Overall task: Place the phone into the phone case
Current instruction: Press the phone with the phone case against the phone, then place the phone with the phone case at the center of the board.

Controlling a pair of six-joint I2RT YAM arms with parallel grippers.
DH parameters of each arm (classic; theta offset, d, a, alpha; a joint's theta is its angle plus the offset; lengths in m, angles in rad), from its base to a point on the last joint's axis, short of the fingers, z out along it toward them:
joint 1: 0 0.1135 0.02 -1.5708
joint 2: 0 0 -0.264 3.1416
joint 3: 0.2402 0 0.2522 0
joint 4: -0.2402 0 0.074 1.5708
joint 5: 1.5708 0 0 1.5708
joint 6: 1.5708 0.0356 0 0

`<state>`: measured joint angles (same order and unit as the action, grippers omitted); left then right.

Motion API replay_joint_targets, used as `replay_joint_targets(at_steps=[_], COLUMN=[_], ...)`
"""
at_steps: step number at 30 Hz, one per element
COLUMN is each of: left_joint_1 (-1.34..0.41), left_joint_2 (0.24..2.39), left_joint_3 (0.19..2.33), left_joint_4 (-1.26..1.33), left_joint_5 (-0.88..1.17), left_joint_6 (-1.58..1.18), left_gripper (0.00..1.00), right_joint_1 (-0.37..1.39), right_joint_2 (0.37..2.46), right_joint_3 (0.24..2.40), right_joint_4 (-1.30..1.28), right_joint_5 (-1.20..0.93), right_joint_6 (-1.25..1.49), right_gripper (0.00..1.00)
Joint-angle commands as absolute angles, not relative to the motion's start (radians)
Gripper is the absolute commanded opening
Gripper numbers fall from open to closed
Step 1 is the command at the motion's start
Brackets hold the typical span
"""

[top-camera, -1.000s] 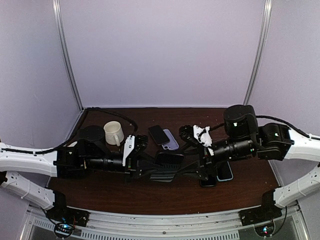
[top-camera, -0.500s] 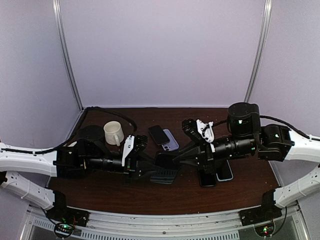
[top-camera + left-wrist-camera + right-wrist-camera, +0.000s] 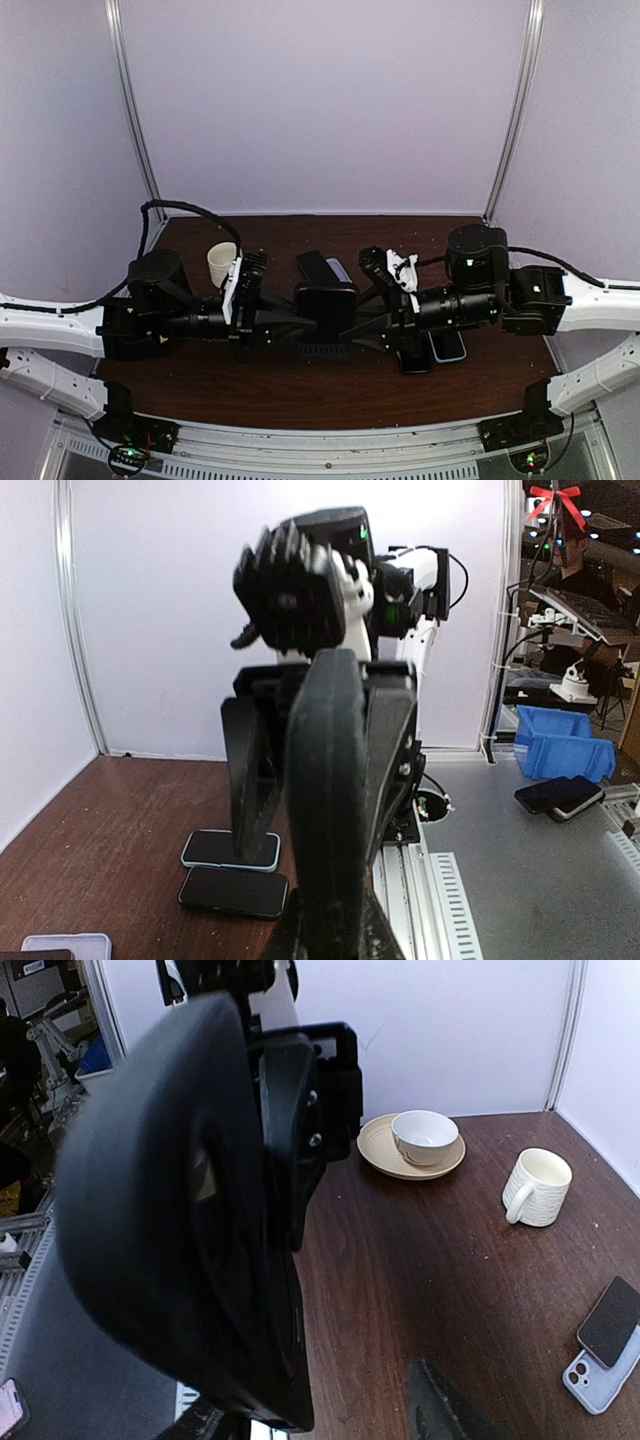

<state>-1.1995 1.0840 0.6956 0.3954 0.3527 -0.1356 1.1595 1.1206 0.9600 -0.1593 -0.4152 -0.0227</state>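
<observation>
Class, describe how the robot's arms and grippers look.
Left arm and right arm: white tapered links and black cylindrical joints. There are green lights on the right. Black cables loop from each. Left gripper and right gripper: black fingers, white brackets.

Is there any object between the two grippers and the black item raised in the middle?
Nothing visible does. The left gripper and the right gripper reach the black item directly from opposite sides. The mug stands aside, and two phones lie flat farther right.
</observation>
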Motion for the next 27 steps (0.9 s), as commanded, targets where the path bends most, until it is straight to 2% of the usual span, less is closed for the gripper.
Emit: replay_joint_targets(at_steps=[1,4,7,9,12,13,15,16,19,22,27], left_joint_1=[-1.204,-1.204,-1.204,-1.204,-1.204,-1.204,-1.204,-1.203,-1.203,-1.2,-1.189], left_joint_2=[1.06,1.064,1.066,1.061,1.042,1.034,1.011,0.999,0.952,0.912,0.882], left_joint_3=[0.726,0.723,0.72,0.711,0.692,0.685,0.679,0.679,0.689,0.696,0.712], left_joint_4=[0.536,0.555,0.563,0.566,0.548,0.529,0.451,0.393,0.171,-0.026,-0.182], left_joint_5=[0.369,0.373,0.372,0.363,0.312,0.28,0.168,0.082,-0.215,-0.456,-0.562], left_joint_6=[-0.169,-0.183,-0.196,-0.203,-0.215,-0.217,-0.219,-0.221,-0.197,-0.166,-0.169], left_gripper=[0.0,0.0,0.0,0.0,0.0,0.07,0.48,0.59,0.7,0.72,0.72], right_joint_1=[1.155,1.155,1.155,1.155,1.155,1.155,1.146,1.138,1.097,1.051,0.988], right_joint_2=[1.125,1.153,1.173,1.169,1.15,1.143,1.137,1.139,1.168,1.226,1.356], right_joint_3=[0.9,0.896,0.914,0.908,0.889,0.887,0.891,0.896,0.911,0.912,0.911], right_joint_4=[0.019,0.085,0.082,0.093,0.09,0.076,0.02,-0.009,-0.129,-0.216,-0.23], right_joint_5=[-0.448,-0.493,-0.52,-0.522,-0.472,-0.441,-0.399,-0.387,-0.336,-0.325,-0.398], right_joint_6=[0.073,0.099,0.1,0.103,0.116,0.123,0.144,0.167,0.267,0.386,0.529], right_gripper=[0.46,0.33,0.12,0.02,0.0,0.0,0.0,0.0,0.0,0.0,0.0])
